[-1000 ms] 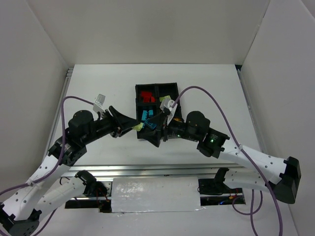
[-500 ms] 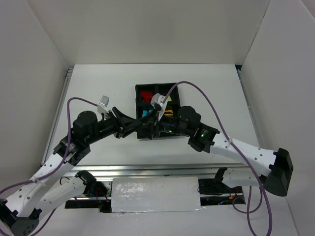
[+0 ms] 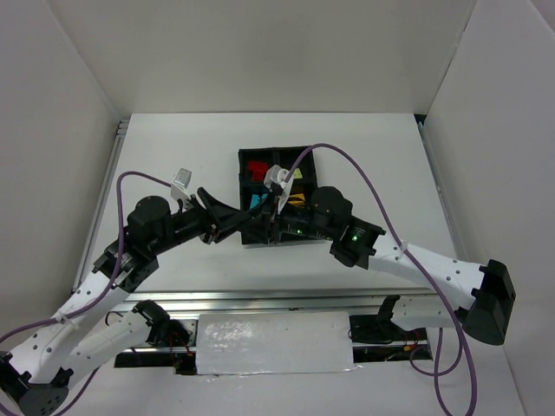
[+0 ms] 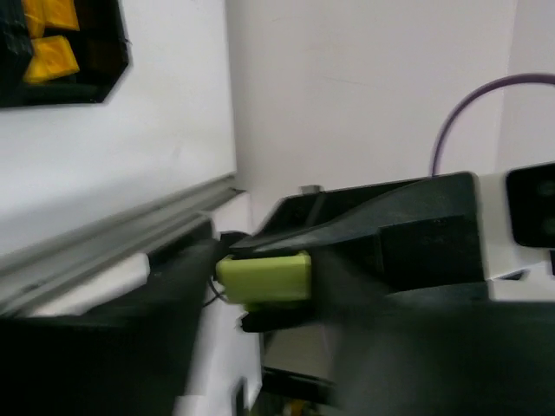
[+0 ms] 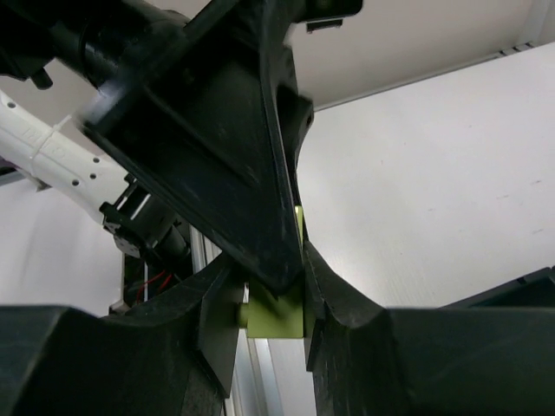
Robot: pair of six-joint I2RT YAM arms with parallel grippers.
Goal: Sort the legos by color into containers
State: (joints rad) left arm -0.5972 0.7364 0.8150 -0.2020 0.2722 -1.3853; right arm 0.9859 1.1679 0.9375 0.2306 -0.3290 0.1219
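Right wrist view showed a hand-over: left gripper (image 4: 263, 277) opened while right gripper (image 5: 274, 303) pinched one lime brick (image 5: 276, 315). Next, I reckoned, the right could take it to the tray (image 3: 240, 169).

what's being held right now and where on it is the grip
One lime green lego, held by the right arm. The left gripper is letting go and the right gripper is shut on it, fingers pressing opposite faces of the brick.

White shells (image 3: 438, 270) over black joints (image 3: 149, 218) on both arms (image 3: 87, 303) — purple cables (image 3: 325, 146) looping off each, one small green light (image 3: 354, 236).
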